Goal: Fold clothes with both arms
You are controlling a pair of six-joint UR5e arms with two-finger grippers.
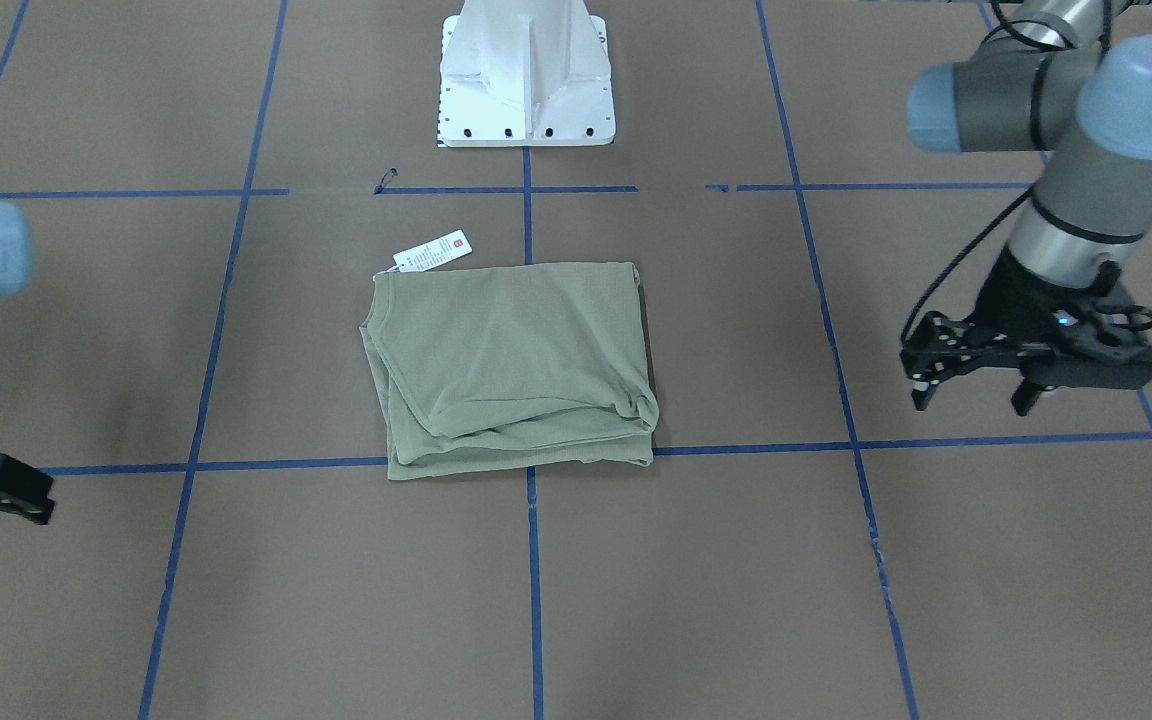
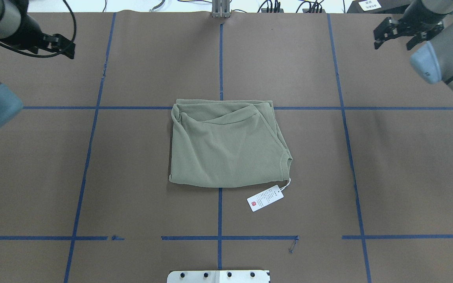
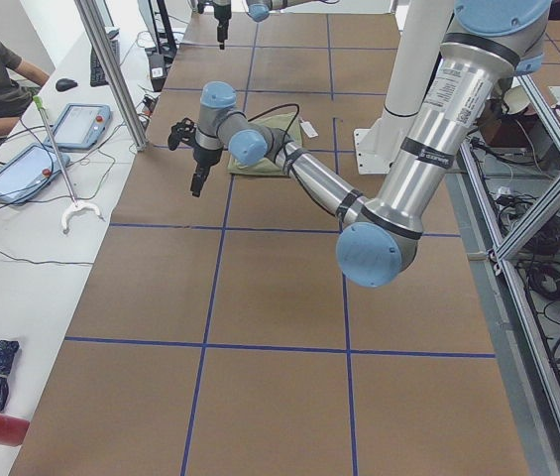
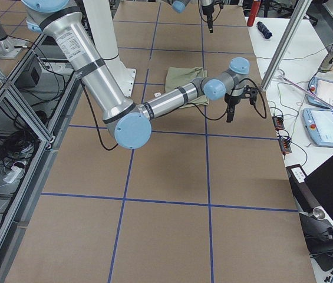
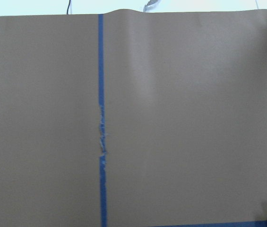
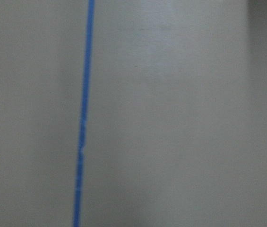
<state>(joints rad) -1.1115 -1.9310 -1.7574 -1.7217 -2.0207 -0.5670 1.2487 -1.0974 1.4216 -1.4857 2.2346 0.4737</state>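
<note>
Shirt [image 2: 226, 145] folded mid-table; left end effector [image 1: 971, 398] spread; right end effector [image 2: 393, 40] seemingly spread.

- The sage-green shirt [image 2: 226, 145] sits folded into a rough square in the middle of the table [image 2: 132, 177], lying flat.
- Its layers bunch and ripple a little along the edge far from the robot; the near edge is smooth.
- A white paper tag [image 2: 265, 198] lies on the table just beside the shirt's near corner on the robot's right, tied on by a thin string.
- The left arm [image 1: 1086, 150] reaches out wide. Its left gripper [image 1: 973, 400] hangs over bare table, well apart from the shirt, prongs spread and holding nothing.
- The right arm [image 2: 446, 59] mirrors it on the other side, the right gripper [image 2: 393, 45] spread, nothing in it.
</note>
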